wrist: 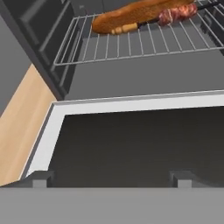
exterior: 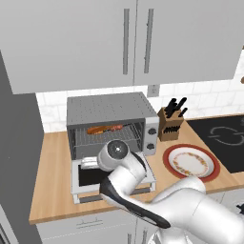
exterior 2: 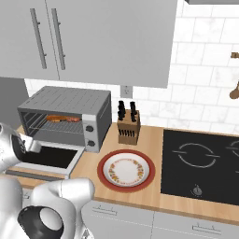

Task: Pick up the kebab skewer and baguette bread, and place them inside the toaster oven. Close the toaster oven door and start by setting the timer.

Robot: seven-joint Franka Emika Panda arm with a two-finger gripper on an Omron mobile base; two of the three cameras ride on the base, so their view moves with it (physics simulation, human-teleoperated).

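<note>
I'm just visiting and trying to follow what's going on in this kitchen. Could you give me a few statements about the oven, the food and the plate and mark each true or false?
1. The toaster oven door is closed. False: it hangs open, dropped flat in front of the toaster oven.
2. The baguette lies on the wire rack inside the oven. True.
3. The skewer is on the plate. False: it lies on the rack beside the baguette, and the plate holds no food.
4. The gripper is clamped on the baguette. False: it is open, holding nothing, above the open door.
5. A knife block stands right of the oven. True.
</note>
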